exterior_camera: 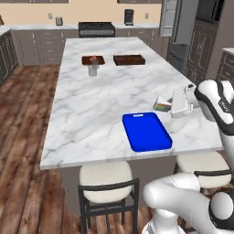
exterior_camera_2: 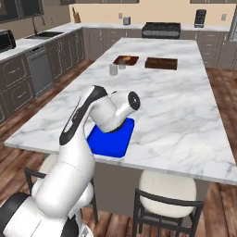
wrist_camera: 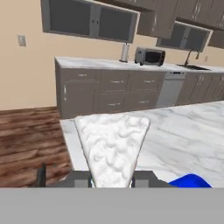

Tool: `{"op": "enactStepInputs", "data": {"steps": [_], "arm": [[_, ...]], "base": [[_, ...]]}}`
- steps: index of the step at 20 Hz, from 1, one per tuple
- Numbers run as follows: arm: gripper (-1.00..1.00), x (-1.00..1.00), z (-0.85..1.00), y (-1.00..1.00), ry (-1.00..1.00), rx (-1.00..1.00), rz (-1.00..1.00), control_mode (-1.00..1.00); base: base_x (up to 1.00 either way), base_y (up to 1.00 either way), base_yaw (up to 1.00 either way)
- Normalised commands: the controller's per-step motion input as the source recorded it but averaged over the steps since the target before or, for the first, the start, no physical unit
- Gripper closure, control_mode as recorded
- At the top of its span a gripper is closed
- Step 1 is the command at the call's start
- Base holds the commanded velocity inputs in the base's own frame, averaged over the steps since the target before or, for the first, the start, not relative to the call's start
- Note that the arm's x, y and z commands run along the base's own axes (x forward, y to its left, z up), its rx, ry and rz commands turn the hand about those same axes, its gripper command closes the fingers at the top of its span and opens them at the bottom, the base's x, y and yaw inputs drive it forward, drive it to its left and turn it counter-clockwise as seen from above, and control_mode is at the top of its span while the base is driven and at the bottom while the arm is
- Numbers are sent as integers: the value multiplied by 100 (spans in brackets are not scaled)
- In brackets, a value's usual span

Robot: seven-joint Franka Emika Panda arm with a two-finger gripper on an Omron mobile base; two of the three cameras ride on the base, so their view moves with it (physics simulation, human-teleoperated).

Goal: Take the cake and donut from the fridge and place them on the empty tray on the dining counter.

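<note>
My gripper is shut on the cake, a rainbow-layered slice held just above the dining counter, off the blue tray's far right corner. In the hand view the cake's white frosted wedge stands between the fingertips, and a corner of the tray shows at lower right. From the right base view my arm covers part of the tray. The fridge stands at the back right with a door swung open. The donut is out of view.
Two dark brown trays and two small cups sit at the counter's far end. Stools stand along the near edge. Wall cabinets, a stove and a toaster oven line the room.
</note>
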Motion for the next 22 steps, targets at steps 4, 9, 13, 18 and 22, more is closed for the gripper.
{"op": "enactStepInputs", "data": {"steps": [4,9,13,18,22], "arm": [[100,86,-33,0,13,-3,0,-100],[100,58,-58,-21,12,-17,0,-100],[100,53,-44,-20,4,-6,1,-100],[100,43,-49,-3,0,0,3,-100],[100,26,-64,0,0,0,4,-100]], "base": [[0,0,0],[0,0,0],[0,0,0],[0,0,0],[0,0,0]]}}
